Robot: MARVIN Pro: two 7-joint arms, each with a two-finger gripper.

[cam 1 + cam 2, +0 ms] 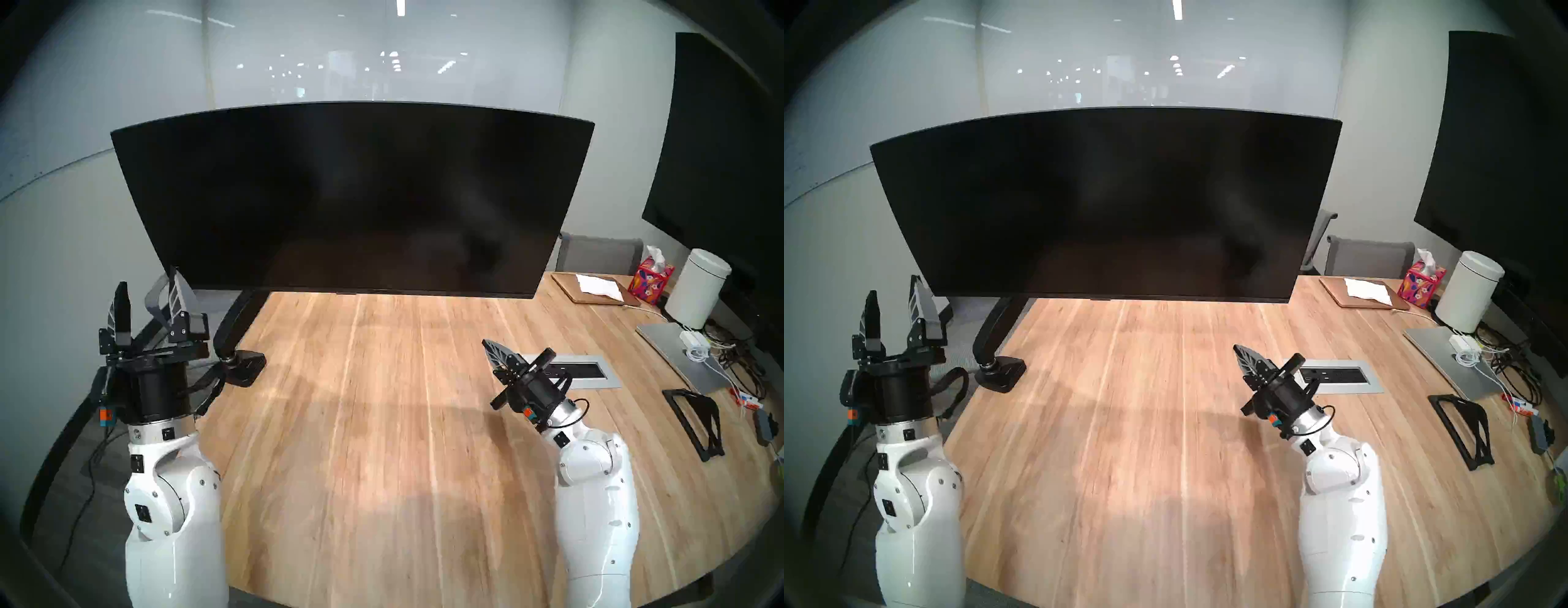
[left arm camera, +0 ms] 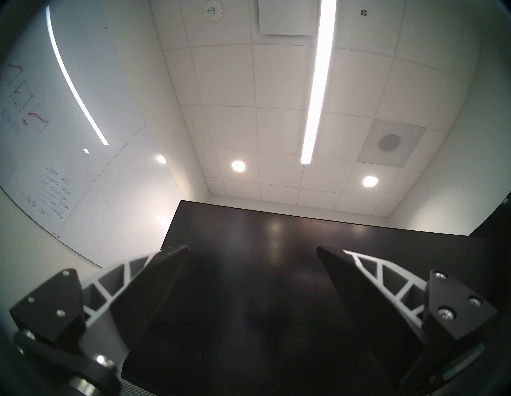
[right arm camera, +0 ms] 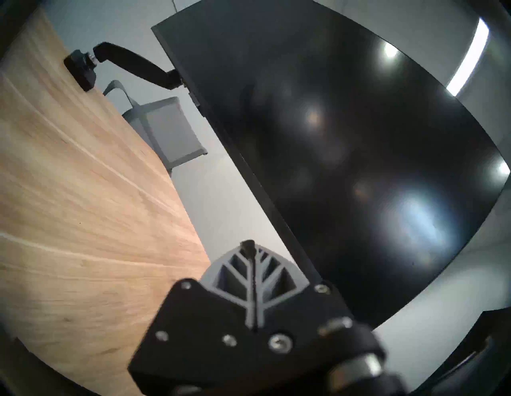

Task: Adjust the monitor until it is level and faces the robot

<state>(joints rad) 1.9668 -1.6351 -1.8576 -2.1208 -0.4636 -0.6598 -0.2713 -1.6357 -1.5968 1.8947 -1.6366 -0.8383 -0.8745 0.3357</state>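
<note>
You are looking at one monitor filling the upper centre of both head views, hanging above the bench on one black mount arm clamped at the bench's left edge. Two white robot arms are rising from the bottom corners. The left claw is pointing steeply upward at lower left, fingers spread and holding nothing, apart from the screen's lower left corner. The right claw is angling up-left at lower right, fingers pressed together, empty. Only the left wrist view is showing ceiling lights; the right wrist view is showing the screen's underside edge.
</note>
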